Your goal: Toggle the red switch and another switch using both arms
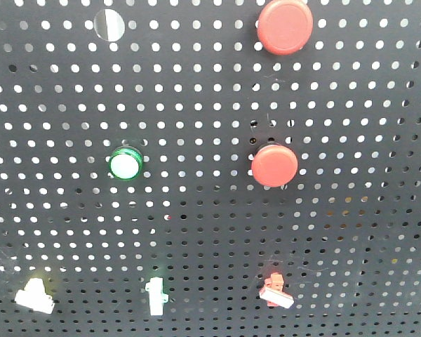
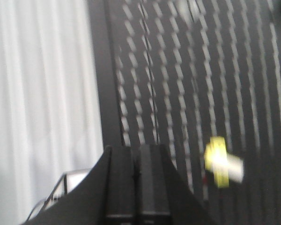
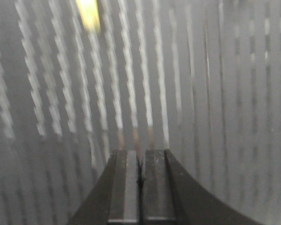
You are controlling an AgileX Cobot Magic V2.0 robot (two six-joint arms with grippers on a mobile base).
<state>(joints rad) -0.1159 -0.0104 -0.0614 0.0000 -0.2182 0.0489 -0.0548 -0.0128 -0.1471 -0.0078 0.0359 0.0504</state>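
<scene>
Pegboard [image 1: 203, 140] fills our front view, a dark panel full of small round holes. Along its bottom edge we see three small switches. The red switch [image 1: 275, 293] sits at the lower right, straight below the lower red button [image 1: 274, 166], and its white-tipped lever slants down to the right. The pale switch [image 1: 35, 295], with its chunky lever, is at the lower left, well apart from the red one. Between them stands a slim white toggle [image 1: 155, 295]. A green-ringed button [image 1: 125, 165] sits higher up, left of centre, and the upper red button [image 1: 285, 26] is at the top edge.

From the left wrist we see the left gripper [image 2: 136, 154] with its two black fingers pressed together and nothing between them. The pale switch shows there as a yellowish-white blur, to the right of the fingertips and apart from them. A white curtain [image 2: 37, 93] hangs beyond the board's left edge.

From the right wrist we see the right gripper [image 3: 140, 157] likewise closed on nothing, pointing at the blurred board. We cannot tell what the yellowish smear [image 3: 89, 11] at the top of that view is, and we cannot find the red switch there.
</scene>
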